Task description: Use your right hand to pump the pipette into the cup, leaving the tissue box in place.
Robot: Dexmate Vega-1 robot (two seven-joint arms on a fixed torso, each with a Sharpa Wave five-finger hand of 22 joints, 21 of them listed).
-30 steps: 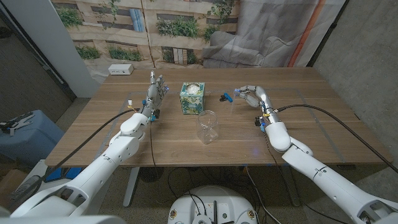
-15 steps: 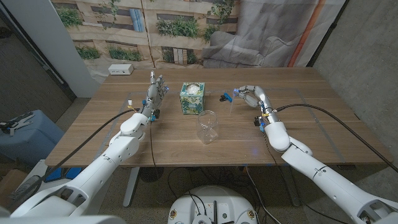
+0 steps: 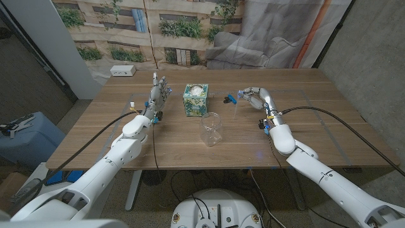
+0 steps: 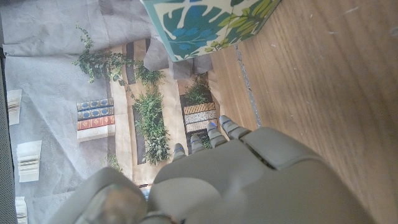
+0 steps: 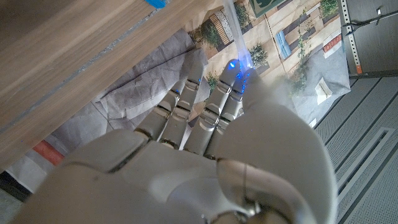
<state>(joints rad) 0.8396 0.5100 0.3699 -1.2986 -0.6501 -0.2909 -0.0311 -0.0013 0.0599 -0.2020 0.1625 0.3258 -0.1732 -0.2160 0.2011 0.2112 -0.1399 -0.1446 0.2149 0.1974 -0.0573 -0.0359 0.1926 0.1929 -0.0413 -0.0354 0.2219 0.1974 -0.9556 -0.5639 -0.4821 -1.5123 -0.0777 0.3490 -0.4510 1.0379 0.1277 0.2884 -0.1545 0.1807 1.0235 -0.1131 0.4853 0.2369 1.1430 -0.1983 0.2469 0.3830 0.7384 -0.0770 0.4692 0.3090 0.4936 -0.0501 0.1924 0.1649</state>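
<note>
Left hand (image 3: 160, 90) up on its edge at the worktop's (image 3: 329, 136) left side, fingers spread, holding nothing — parked, basically. Just beside it toward the middle, the tissue box (image 3: 195, 99), green leafy print, a tissue poking out the top; meant to be left alone. Nearer the front edge, in the middle, the clear cup (image 3: 211, 128), upright and empty as far as can be told.

Then the pipette (image 3: 235, 103) — over on the right, past the tissue box, well apart from the cup. Looks lifted, stem slanting down out of the right hand (image 3: 253, 97), with a little blue-and-dark thing lying apart on the table, beyond the fingertips; too small to say what exactly. Right hand fingers curled around it, and in the right wrist view a clear tube (image 5: 239, 38) runs out from between the fingertips, so held, not just touched.

Handling guess: thin plastic, next to no weight, bulb end soft and squashy, stem slick and bendy. Best held at the bulb so a squeeze does the pumping, stem left free to aim. Cup probably light too and easy to knock over, so tip in from above, no bumping the rim.
</note>
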